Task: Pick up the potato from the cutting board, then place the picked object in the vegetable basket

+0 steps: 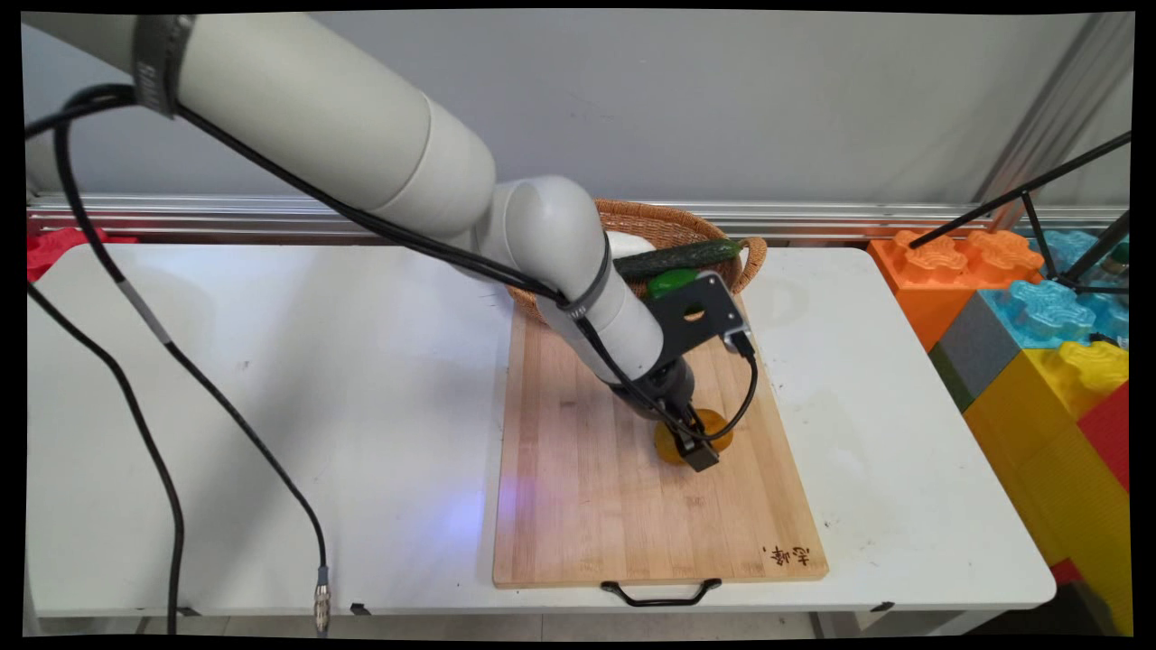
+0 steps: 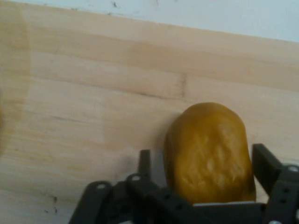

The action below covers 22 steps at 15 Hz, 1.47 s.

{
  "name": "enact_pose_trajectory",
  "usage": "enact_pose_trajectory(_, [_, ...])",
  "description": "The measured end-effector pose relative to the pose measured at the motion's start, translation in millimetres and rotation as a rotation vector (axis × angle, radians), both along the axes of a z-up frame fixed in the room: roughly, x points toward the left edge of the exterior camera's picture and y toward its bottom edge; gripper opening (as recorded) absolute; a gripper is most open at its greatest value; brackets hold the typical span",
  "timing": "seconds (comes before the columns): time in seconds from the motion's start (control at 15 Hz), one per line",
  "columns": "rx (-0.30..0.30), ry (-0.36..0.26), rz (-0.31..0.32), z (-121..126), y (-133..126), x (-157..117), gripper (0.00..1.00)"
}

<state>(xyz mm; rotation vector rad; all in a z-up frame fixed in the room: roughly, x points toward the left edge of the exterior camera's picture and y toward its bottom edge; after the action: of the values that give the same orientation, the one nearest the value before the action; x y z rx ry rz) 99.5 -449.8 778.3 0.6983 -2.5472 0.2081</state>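
On the wooden cutting board, the hand is down over a yellow-brown potato, its fingers closing from either side. Behind the board, a wicker basket holds a cucumber.

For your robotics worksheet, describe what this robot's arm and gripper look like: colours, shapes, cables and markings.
The arm is built of thick, rounded off-white links with smooth joints. Black cables run along it, held by a dark band. A flat black bracket with a round hole sits at the wrist. The gripper is black, with jointed linkage and two fingers.

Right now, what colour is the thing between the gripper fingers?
Yellow-brown, like a potato; the hand view shows it best, lying on the wooden cutting board.
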Motion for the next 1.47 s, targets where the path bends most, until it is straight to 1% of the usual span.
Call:
enact_pose_trajectory(0.2, [0.007,0.004,0.002,-3,4,-2,0.00])
enact_pose_trajectory(0.33, [0.014,0.020,0.001,6,6,-1,0.00])
enact_pose_trajectory(0.4, [0.012,0.030,0.002,14,6,1,0.00])
enact_pose_trajectory(0.53, [-0.005,0.050,0.006,38,3,8,0.00])
enact_pose_trajectory(0.67, [-0.041,0.060,0.012,68,-3,20,0.00])
enact_pose_trajectory(0.87, [-0.088,0.045,0.038,108,-20,53,0.00])
enact_pose_trajectory(1.07, [-0.108,0.007,0.098,128,-41,98,0.00])
enact_pose_trajectory(1.13, [-0.115,-0.008,0.123,132,-51,117,0.00])
enact_pose_trajectory(1.27, [-0.122,-0.032,0.157,131,-67,144,0.00])
enact_pose_trajectory(1.47, [-0.114,-0.059,0.194,114,-91,175,0.00])
